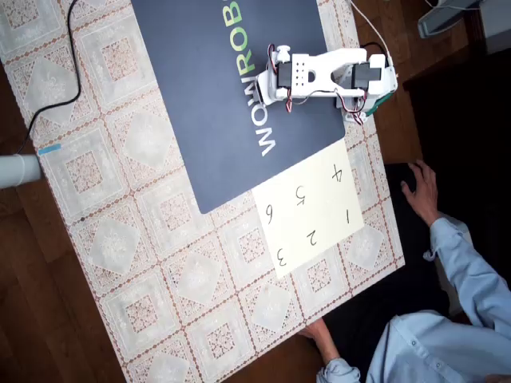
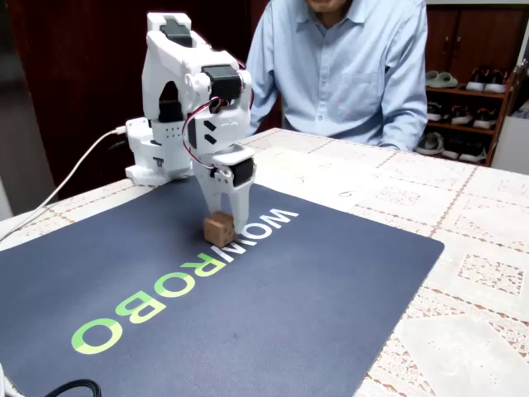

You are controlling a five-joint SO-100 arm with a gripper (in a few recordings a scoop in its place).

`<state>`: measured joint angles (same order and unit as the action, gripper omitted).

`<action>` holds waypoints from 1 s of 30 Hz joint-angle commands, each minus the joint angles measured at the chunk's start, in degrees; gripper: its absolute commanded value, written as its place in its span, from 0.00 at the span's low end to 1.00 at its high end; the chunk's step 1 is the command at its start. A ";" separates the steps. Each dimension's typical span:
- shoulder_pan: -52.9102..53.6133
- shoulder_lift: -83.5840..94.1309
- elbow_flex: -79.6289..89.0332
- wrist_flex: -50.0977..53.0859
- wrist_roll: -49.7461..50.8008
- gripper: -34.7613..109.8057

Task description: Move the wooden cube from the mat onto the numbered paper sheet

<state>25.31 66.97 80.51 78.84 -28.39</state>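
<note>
The wooden cube (image 2: 219,229) is small and tan, and it rests on the dark navy mat (image 2: 289,306) by the white letters. My gripper (image 2: 226,225) points straight down over it, with a finger on each side and the jaws closed to the cube's width. From overhead, my white arm (image 1: 327,76) reaches left over the mat (image 1: 207,96) and hides the cube. The numbered paper sheet (image 1: 307,207) lies below the mat's lower right corner, overlapping its edge, with handwritten digits on it.
A person in a light blue shirt (image 2: 347,74) sits behind the table, with a hand (image 1: 419,187) near the table's right edge and another (image 1: 319,335) at the bottom edge. A black cable (image 1: 68,72) crosses the lace tablecloth at the left.
</note>
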 commanded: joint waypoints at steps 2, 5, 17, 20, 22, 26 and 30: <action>-3.34 13.01 6.06 -0.97 -1.14 0.24; -10.28 22.32 9.49 0.09 1.41 0.24; -47.37 28.21 -1.23 0.97 18.54 0.24; -49.31 21.36 -3.08 -2.90 18.72 0.24; -49.22 16.00 -5.36 -3.16 18.63 0.24; -46.85 5.54 -9.58 -3.69 18.81 0.24; -46.05 -1.05 -12.30 -4.04 18.72 0.24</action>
<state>-20.21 67.76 71.98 74.53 -9.23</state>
